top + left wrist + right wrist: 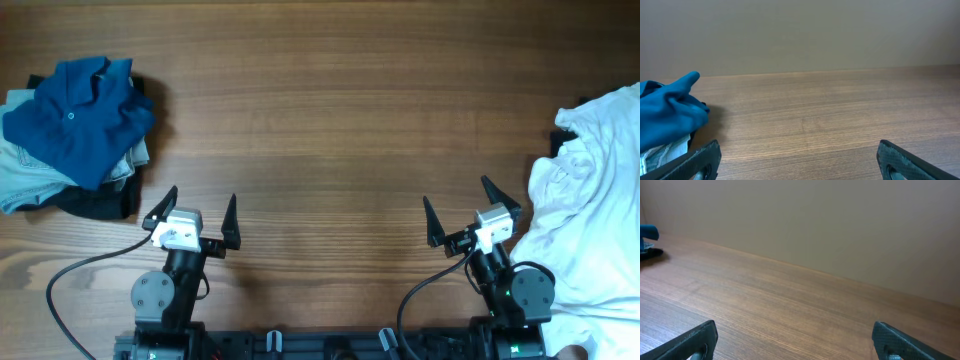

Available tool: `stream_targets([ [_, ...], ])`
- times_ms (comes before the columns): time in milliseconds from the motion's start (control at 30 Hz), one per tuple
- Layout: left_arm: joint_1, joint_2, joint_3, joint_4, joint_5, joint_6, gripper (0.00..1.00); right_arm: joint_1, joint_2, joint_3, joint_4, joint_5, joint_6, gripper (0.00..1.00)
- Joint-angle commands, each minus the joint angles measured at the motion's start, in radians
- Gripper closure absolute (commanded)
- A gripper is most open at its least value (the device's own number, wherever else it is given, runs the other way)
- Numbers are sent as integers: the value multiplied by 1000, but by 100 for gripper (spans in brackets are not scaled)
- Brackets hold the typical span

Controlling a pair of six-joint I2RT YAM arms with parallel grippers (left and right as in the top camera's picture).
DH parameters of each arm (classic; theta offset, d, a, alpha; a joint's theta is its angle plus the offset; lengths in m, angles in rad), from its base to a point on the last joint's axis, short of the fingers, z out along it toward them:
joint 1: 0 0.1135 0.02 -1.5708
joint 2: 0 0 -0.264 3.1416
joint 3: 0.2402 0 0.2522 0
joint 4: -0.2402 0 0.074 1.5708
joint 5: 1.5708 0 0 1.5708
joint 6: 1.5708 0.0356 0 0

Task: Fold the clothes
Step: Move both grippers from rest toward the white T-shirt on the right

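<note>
Overhead, the brown wood-grain tabletop filled the frame; both wrist views showed a plain beige wall behind it. At lower left the left fingers stood spread wide, holding nothing. At lower right the right fingers gaped equally, empty. The white shirt, thin and crumpled, lay heaped at the right edge, near the right fingers. At upper left a dark blue polo topped a rumpled garment pile.
</note>
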Motion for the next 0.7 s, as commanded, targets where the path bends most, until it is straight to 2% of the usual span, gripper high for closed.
stream_targets([
  [0, 6, -9, 0, -11, -10, -3, 0, -4, -2, -1, 6, -5, -10, 0],
  [200, 6, -9, 0, -11, -8, -3, 0, -4, -2, -1, 67, -192, 11, 0],
  [333, 6, -9, 0, 19, 30, -4, 0, -4, -2, -1, 89, -183, 158, 0],
  [400, 6, -9, 11, 44, 32, -53, 0, -4, -2, 8, 93, -143, 265, 0],
  [500, 6, 4, 80, 14, 32, -140, 0, -4, 12, 54, 92, -121, 388, 0],
  [667, 6, 142, 270, -90, 31, -146, 0, -4, 151, 195, 90, -172, 398, 0],
])
